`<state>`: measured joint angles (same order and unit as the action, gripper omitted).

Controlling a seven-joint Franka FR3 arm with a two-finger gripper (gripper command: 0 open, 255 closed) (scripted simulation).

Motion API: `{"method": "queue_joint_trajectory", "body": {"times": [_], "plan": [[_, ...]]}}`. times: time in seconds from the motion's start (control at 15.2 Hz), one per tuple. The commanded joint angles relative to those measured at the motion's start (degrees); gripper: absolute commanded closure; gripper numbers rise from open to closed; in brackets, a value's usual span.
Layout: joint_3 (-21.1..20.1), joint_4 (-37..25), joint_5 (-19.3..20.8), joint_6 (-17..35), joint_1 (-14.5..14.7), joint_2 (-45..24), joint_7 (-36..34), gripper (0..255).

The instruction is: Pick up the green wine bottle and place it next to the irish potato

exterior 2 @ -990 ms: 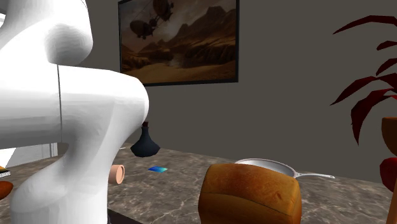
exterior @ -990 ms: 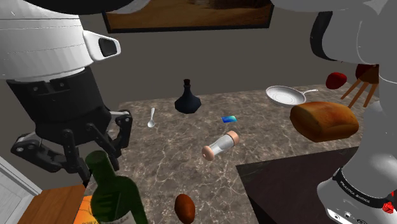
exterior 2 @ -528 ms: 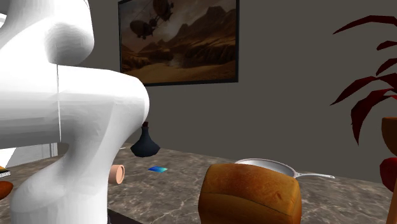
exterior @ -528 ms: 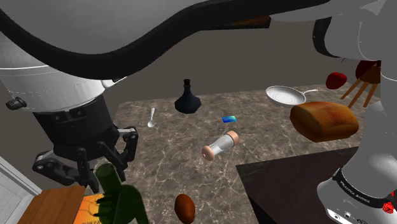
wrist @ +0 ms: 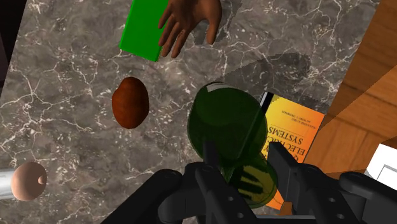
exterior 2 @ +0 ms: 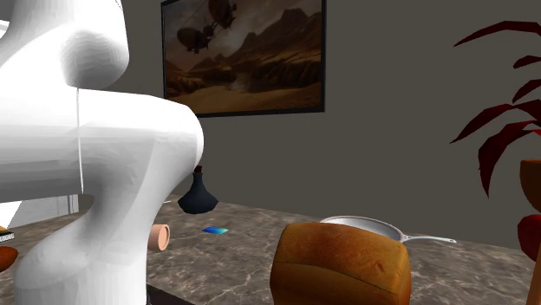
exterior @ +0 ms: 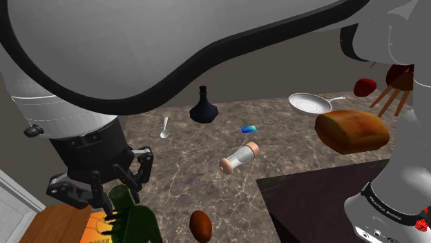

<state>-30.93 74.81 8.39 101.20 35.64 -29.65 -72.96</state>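
Dark-green wine bottle [exterior: 138, 224] is held in the gripper over the marbled tabletop [exterior: 179, 166], close to the edge where a wooden surface [wrist: 366, 95] adjoins it and just beside a yellow book [wrist: 291, 130]. The black gripper [exterior: 121, 196] hangs over the bottle's top with its fingers [wrist: 208, 167] closed on the neck.

A brown irish potato [wrist: 130, 102] lies on the marble near the bottle but apart from it. Beyond the potato, a brown model hand [wrist: 188, 22] rests on a green box [wrist: 143, 32].

Toward the tabletop's middle a salt shaker [exterior: 240, 157] lies on its side, with a small blue object [exterior: 248, 129] and a spoon [exterior: 164, 128] further on. Near the far edge stand a black decanter [exterior: 204, 107] and a frying pan [exterior: 311, 104].
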Motion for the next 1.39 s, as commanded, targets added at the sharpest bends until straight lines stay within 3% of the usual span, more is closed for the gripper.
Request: {"method": "queue_joint_trajectory", "body": {"times": [0.0, 0.13, 0.2, 0.53, 0.79, 1.32], "plan": [[0.0, 0.0, 0.0, 0.0, 0.0, 0.0, 0.0, 255], [0.0, 0.0, 0.0, 0.0, 0.0, 0.0, 0.0, 255], [0.0, 0.0, 0.0, 0.1, 0.0, 0.0, 0.0, 0], [0.0, 0.0, 0.0, 0.0, 0.0, 0.0, 0.0, 0], [0.0, -8.8, 0.3, -7.8, 1.2, -0.8, 0.2, 0], [0.0, -8.8, 0.2, -7.8, 1.2, -0.8, 0.2, 0]]}}
